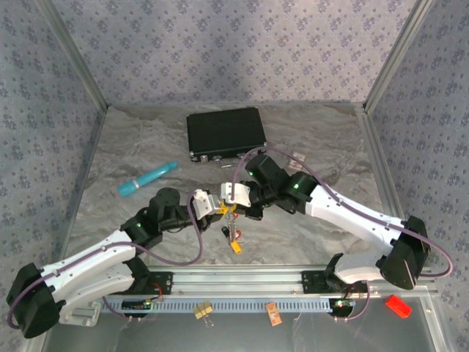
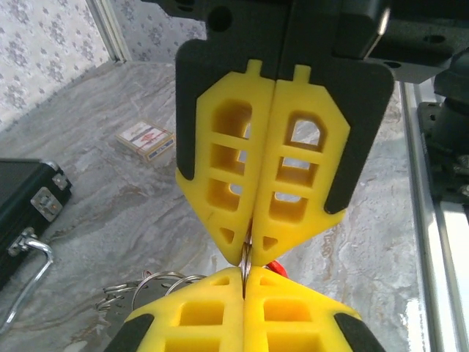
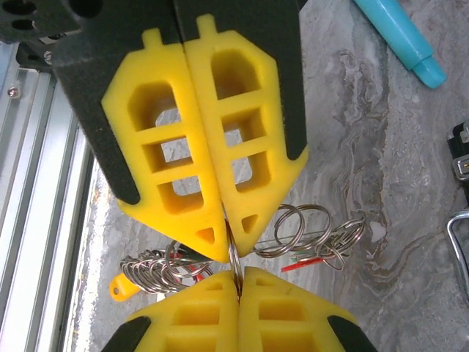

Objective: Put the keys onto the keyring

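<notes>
In front of the black case (image 1: 225, 134), two claws pinch one keyring (image 3: 233, 255).
The left claw (image 2: 244, 279) and right claw (image 3: 238, 280) both clamp its thin wire; two keys (image 1: 231, 236), red and orange, hang nearer than the case.

Grey marbled tbl (image 1: 146, 139) w/ black case (image 1: 225, 133), teal pen (image 1: 146, 179), small card box (image 2: 144, 139) on it.
</notes>
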### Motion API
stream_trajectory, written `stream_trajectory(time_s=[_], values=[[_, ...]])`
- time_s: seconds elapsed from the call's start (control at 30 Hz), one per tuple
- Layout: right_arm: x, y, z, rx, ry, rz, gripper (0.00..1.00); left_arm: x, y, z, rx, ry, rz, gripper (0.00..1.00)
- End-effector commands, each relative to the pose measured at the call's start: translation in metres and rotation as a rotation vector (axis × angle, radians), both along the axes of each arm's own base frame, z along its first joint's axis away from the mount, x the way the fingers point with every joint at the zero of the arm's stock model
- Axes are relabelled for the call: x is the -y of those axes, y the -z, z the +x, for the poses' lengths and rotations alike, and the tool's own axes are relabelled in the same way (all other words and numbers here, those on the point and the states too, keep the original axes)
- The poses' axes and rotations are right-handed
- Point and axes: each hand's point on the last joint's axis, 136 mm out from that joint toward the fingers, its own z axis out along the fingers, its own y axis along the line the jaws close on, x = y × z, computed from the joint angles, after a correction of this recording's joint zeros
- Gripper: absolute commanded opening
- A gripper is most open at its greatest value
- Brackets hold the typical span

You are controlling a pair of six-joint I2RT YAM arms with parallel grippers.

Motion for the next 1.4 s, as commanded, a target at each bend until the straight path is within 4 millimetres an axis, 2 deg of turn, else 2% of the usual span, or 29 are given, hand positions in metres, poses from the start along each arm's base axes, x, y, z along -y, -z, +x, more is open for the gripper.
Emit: stream_trajectory(time_s=[0.0,0.07,0.13,0.2,0.27,0.37,0.5,0.67,0.73,0.77,0.87,1.07,1.2,1.37], values=[[-0.003,-0.025,-0.009,-0.022,-0.034,0.087,0.0,0.004,-0.016,0.001,0.026,0.012,-0.015,0.0],[-0.003,-0.032,-0.007,-0.029,-0.011,0.139,0.0,0.004,-0.015,0.001,0.026,0.011,-0.018,0.0],[0.003,-0.035,-0.001,-0.062,0.045,0.182,0.24,0.003,-0.018,0.001,0.038,0.008,-0.032,0.0],[0.009,-0.034,0.003,-0.109,0.099,0.225,0.34,0.002,-0.022,0.002,0.054,0.001,-0.058,0.0],[0.012,-0.031,0.008,-0.154,0.16,0.255,0.38,0.001,-0.027,0.003,0.075,-0.013,-0.096,0.0],[0.013,-0.027,0.009,-0.219,0.226,0.281,0.38,-0.002,-0.032,0.004,0.099,-0.031,-0.137,0.0],[0.009,-0.041,0.02,-0.312,0.369,0.4,0.38,-0.005,-0.036,0.005,0.117,-0.048,-0.162,0.0],[0.016,-0.058,0.038,-0.48,0.646,0.475,0.38,-0.007,-0.037,0.011,0.113,-0.088,-0.176,0.0],[0.028,-0.058,0.05,-0.557,0.831,0.476,0.33,-0.008,-0.036,0.015,0.101,-0.112,-0.175,0.0],[0.029,-0.056,0.049,-0.59,0.864,0.466,0.31,-0.008,-0.036,0.017,0.094,-0.121,-0.173,0.0],[0.025,-0.05,0.038,-0.637,0.872,0.416,0.31,-0.006,-0.035,0.02,0.067,-0.133,-0.171,0.0],[0.011,-0.048,0.018,-0.634,0.771,0.336,0.37,-0.006,-0.033,0.023,0.022,-0.154,-0.161,0.0],[0.016,-0.032,0.024,-0.605,0.82,0.27,0.37,-0.008,-0.035,0.025,0.006,-0.178,-0.178,0.0],[0.0,-0.03,0.021,-0.65,0.778,0.242,0.35,-0.007,-0.034,0.025,-0.015,-0.179,-0.179,0.0]])
